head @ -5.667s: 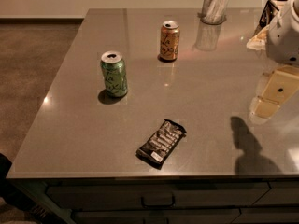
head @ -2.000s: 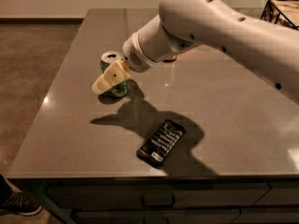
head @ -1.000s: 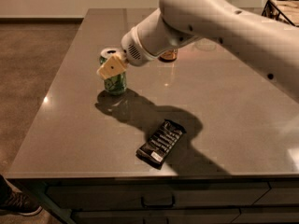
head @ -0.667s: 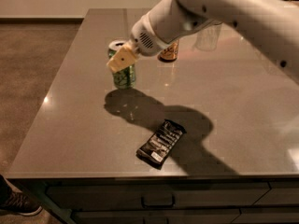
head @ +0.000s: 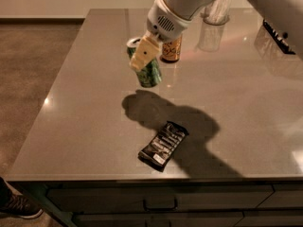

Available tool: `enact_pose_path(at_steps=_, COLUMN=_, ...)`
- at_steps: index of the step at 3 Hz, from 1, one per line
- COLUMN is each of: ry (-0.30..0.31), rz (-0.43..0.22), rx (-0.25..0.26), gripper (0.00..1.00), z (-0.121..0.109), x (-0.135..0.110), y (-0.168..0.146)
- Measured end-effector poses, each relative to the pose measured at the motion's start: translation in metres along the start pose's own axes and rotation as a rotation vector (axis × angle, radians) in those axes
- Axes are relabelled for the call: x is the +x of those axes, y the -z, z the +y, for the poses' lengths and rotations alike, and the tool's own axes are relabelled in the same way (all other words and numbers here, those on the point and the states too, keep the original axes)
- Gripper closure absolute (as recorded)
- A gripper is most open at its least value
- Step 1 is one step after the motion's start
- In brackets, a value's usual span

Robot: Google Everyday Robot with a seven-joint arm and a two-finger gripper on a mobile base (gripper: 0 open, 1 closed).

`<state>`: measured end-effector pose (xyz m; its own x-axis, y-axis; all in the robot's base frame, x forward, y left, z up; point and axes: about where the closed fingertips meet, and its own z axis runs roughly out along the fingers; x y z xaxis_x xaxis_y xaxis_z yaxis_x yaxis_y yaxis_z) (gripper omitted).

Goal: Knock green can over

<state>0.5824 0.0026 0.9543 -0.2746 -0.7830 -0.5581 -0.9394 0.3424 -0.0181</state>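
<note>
The green can stands left of the table's middle and is tilted, its silver top leaning to the left and its base off the tabletop. My gripper is shut, a cream wedge gripping the can around its upper part, reaching down from the white arm at the top of the view. The orange-gold can stands upright just behind the green can, partly hidden by my wrist.
A black snack packet lies near the grey table's front edge. A clear glass stands at the back. A dark object sits at the right edge. Drawers lie below the tabletop, and a shoe shows on the floor at lower left.
My gripper has lifted and carried the green can to the right and toward the back. The can has gone from upright to tilted. The arm has swung down and in from the right.
</note>
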Motion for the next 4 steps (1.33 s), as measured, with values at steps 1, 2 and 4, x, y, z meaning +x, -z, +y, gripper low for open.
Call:
enact_pose_path(at_steps=1, ry=0.061, rz=0.186, rx=-0.005, gripper=1.0, z=0.006, x=0.031, y=0.008)
enact_pose_path(at_steps=2, ry=0.106, rz=0.338, rx=0.018, gripper=1.0, z=0.006, x=0.049, y=0.008)
enact_pose_path(at_steps=4, ry=0.198, rz=0.522, rx=0.01, gripper=0.51, z=-0.004, x=0.052, y=-0.021)
